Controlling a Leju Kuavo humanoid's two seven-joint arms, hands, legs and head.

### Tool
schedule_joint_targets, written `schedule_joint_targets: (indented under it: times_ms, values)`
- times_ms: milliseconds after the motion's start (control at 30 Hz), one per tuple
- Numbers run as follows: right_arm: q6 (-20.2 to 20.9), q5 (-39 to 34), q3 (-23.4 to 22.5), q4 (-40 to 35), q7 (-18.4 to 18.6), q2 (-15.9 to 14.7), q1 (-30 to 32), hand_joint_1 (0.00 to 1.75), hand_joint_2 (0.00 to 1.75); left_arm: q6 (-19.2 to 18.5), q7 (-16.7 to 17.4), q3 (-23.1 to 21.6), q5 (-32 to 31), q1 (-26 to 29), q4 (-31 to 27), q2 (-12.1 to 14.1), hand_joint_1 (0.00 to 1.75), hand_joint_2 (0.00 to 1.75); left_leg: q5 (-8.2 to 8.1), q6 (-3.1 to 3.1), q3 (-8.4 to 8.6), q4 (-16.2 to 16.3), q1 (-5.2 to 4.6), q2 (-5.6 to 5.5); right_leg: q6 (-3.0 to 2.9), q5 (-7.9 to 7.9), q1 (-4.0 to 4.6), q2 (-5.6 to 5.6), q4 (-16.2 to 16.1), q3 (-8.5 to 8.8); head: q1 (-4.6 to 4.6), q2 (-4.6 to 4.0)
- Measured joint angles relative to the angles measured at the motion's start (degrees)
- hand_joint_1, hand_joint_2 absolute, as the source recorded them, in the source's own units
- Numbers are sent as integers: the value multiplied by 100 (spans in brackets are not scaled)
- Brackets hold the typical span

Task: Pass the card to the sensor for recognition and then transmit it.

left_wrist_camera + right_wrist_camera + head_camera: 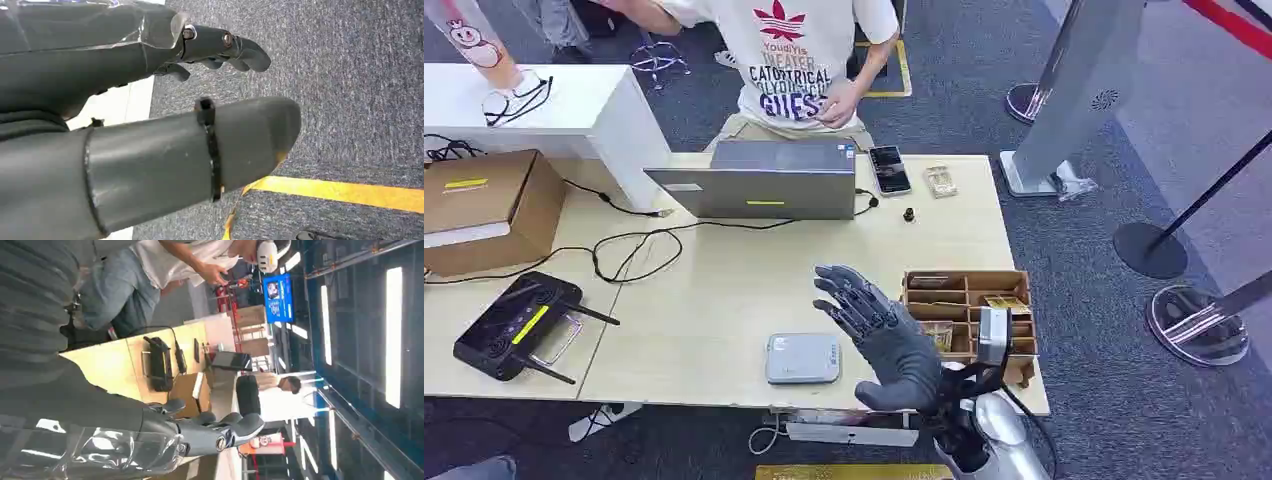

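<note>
Two hands to log. My right hand (879, 335) is raised over the surface (724, 290) near its front edge, held upright, fingers (849, 290) spread and empty. It sits between the sensor (803, 358), a flat grey-white box lying near the front edge, and the wooden tray (969, 312) at the front right corner. The hand touches neither, as far as I can tell from the head view.

Cards: the tray's compartments hold what look like cards (1007, 304), one with a yellowish face in a right-hand compartment; too small for me to read more.

My left hand (150, 115) hangs over grey carpet (350, 100) crossed by a yellow line (350, 192), with the thumb and fingers (240, 50) apart and nothing between them.

On the rest of the surface: a grey laptop (759, 180) at the back edge, a phone (889, 170) just beside it toward the right, a cardboard box (484, 205) at the left edge, and a black controller with antennas (514, 325) near the front left corner. A black cable (634, 245) loops between the laptop and the box.

A person in a white printed shirt (789, 60) sits behind the back edge.
</note>
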Motion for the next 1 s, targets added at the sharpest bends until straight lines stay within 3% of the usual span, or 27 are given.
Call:
schedule_joint_targets:
  times_ms: [500,533,900,933,1000]
  values:
    - [-428,616,-2,-229,-125,-22,120,0,175,15,57,-13,-50,-2,-2,2,0,0,0,0,0,0,0,0,0,0,0,0,0,0,0,0]
    - [-428,616,-2,-238,-136,-28,133,0,0,15,57,-13,-55,-2,-2,2,0,0,0,0,0,0,0,0,0,0,0,0,0,0,0,0]
    - [-483,601,-42,-441,-159,-42,278,0,0,11,59,-61,-116,-26,-2,-4,0,0,0,0,1,0,0,1,0,0,0,1,0,0,0,0]
    - [-487,599,-44,-461,-140,-42,282,0,175,7,65,-61,-116,-30,-2,-4,0,0,0,0,1,0,0,0,0,0,0,1,0,0,0,0]
    - [-487,594,-46,-496,-98,-42,285,0,175,4,79,-63,-116,-34,-2,-4,0,0,0,0,1,0,0,0,0,0,0,1,0,0,0,0]
